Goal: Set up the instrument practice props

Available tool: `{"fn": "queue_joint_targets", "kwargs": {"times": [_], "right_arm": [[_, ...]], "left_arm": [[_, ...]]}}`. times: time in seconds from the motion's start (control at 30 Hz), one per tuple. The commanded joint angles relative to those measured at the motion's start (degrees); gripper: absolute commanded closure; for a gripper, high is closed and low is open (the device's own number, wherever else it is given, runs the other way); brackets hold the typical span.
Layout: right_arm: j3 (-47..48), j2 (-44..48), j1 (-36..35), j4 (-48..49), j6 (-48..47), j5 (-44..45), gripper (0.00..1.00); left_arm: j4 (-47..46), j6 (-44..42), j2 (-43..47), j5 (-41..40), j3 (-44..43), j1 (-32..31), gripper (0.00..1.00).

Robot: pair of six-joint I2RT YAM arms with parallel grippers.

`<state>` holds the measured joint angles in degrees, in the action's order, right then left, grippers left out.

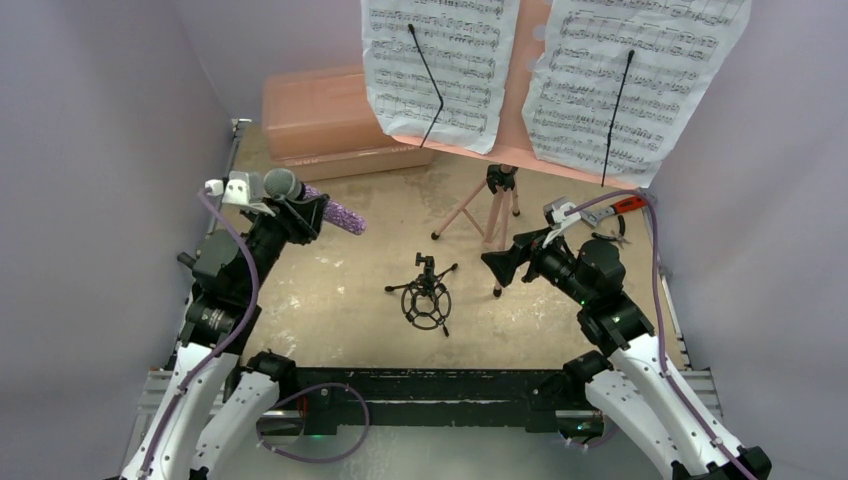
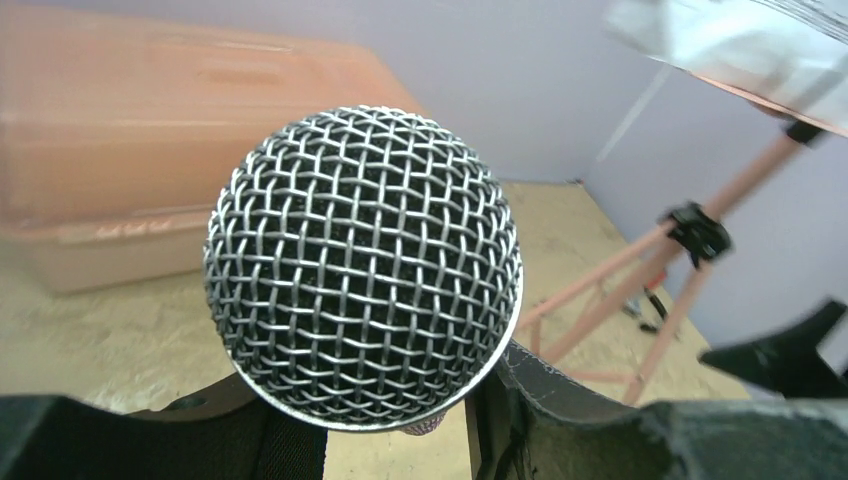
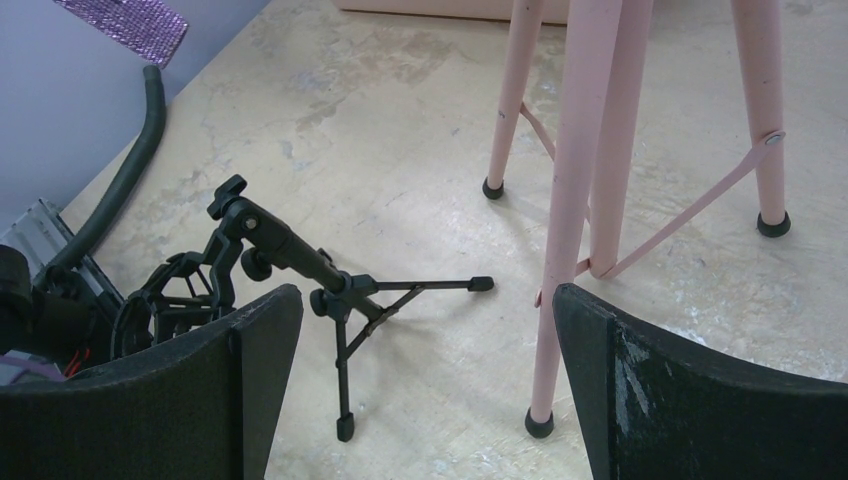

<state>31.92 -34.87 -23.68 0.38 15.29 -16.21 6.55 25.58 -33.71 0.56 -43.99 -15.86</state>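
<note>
While the left hand (image 1: pixel 300 214) is clenched on the purple glitter microphone (image 1: pixel 338 214), whose mesh head faces the wrist camera, the right hand (image 1: pixel 500 266) hangs released over the table (image 1: pixel 330 290). From above, the small black mic stand (image 1: pixel 425 296) lies apart at that hand's 8 o'clock. The pink music stand (image 1: pixel 490 212) is at its 12 o'clock and holds the white sheet-music pages (image 1: pixel 440 60).
</note>
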Motion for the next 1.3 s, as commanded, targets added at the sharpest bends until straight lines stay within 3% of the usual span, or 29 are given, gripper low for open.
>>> {"fn": "queue_joint_targets", "kwargs": {"times": [0.0,0.1,0.3,0.6,0.77,1.27], "right_arm": [[2.3,0.1,0.0,3.0,-1.0,-1.4,0.02],[2.0,0.2,0.0,3.1,-0.9,-1.9,0.02],[1.0,0.9,0.0,3.8,0.2,-2.3,0.02],[1.1,0.8,0.0,3.8,0.3,-2.5,0.02],[1.0,1.2,0.0,3.5,0.3,-2.3,0.02],[1.1,0.0,0.1,4.9,1.4,-2.6,0.02]], "left_arm": [[-1.9,-10.7,-1.5,18.3,-6.8,0.2,1.0],[2.8,-19.9,-4.6,29.1,-12.2,0.2,1.0],[9.1,-30.4,-11.0,42.2,-20.6,0.2,1.0],[5.9,-35.4,-15.2,64.5,-24.2,0.1,1.0],[4.5,-35.0,-16.2,69.6,-24.5,0.1,1.0],[2.3,-32.5,-18.2,72.8,-25.1,-0.3,1.0]]}}
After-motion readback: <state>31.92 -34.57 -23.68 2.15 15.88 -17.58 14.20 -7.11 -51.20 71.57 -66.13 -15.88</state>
